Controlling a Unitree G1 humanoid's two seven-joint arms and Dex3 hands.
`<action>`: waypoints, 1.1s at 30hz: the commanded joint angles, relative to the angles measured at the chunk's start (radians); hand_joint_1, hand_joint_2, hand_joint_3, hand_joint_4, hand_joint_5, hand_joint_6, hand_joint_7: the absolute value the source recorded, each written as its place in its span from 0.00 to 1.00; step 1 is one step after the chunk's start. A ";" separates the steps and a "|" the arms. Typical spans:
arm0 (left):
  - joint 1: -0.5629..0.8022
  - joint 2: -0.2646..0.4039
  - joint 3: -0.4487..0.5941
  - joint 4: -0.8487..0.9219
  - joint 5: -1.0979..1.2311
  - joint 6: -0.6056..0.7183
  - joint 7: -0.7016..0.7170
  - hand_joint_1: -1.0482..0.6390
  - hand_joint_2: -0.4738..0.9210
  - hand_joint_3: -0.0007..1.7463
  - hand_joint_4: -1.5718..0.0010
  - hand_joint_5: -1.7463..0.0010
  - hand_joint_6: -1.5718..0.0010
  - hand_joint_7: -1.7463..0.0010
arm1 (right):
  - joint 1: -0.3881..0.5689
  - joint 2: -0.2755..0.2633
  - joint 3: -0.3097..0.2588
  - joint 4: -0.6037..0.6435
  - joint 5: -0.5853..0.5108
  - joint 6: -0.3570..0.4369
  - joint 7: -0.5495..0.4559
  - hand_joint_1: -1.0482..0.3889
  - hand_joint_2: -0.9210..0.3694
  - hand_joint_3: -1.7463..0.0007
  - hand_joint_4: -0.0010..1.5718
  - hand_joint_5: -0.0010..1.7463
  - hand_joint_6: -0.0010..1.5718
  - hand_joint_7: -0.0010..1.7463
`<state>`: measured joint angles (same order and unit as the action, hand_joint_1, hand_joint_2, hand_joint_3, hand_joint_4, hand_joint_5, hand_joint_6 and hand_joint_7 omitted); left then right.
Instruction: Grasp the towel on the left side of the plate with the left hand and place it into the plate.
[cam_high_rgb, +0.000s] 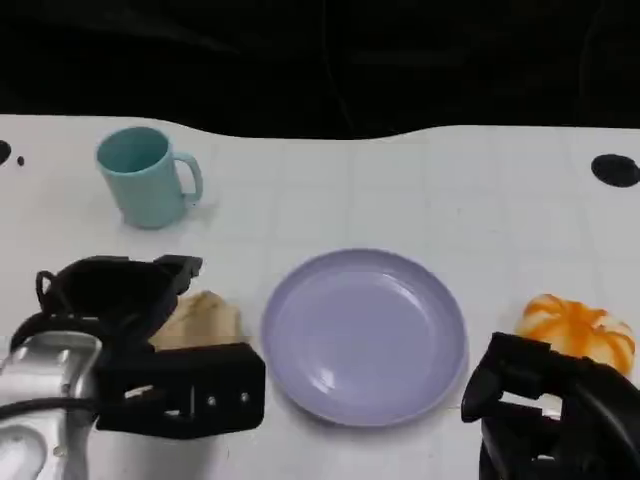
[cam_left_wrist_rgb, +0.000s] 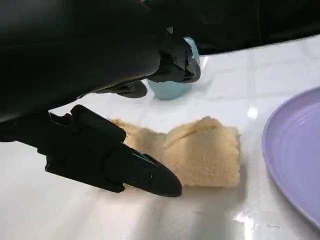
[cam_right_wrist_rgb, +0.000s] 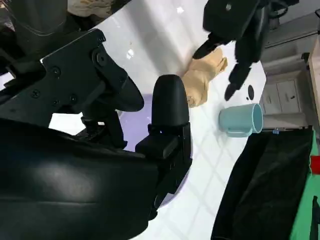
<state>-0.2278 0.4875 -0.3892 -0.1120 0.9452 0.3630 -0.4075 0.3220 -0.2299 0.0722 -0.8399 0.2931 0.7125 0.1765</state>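
Left hand (cam_high_rgb: 150, 345) hovers with fingers (cam_left_wrist_rgb: 145, 175) spread, holding nothing.

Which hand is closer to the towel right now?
Left. The left hand hovers over the towel, fingers spread around it; the right hand sits to the right of the plate, near the orange object.

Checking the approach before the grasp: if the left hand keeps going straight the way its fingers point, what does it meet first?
Probably the folded beige terry towel: the left hand has open fingers on either side of it. The lilac plate lies beyond it.
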 joint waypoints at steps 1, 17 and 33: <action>-0.058 -0.023 -0.027 0.120 0.010 -0.008 0.007 0.26 0.98 0.00 0.80 0.93 0.83 0.99 | 0.009 -0.007 -0.006 -0.017 0.007 0.006 -0.001 0.66 0.30 0.28 0.45 1.00 0.39 0.91; -0.154 -0.081 -0.108 0.535 -0.045 -0.149 0.148 0.36 1.00 0.09 0.52 0.88 0.63 0.95 | 0.018 -0.005 0.012 -0.044 -0.001 0.009 -0.013 0.63 0.31 0.28 0.46 1.00 0.40 0.91; -0.046 -0.061 0.025 0.518 -0.184 -0.372 0.572 0.44 1.00 0.14 0.51 0.00 0.62 0.13 | 0.017 -0.009 0.003 -0.036 -0.002 0.011 -0.006 0.64 0.33 0.26 0.46 1.00 0.41 0.90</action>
<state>-0.2930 0.4129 -0.3885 0.4518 0.7701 0.0022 0.1202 0.3388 -0.2298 0.0802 -0.8739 0.2874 0.7194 0.1709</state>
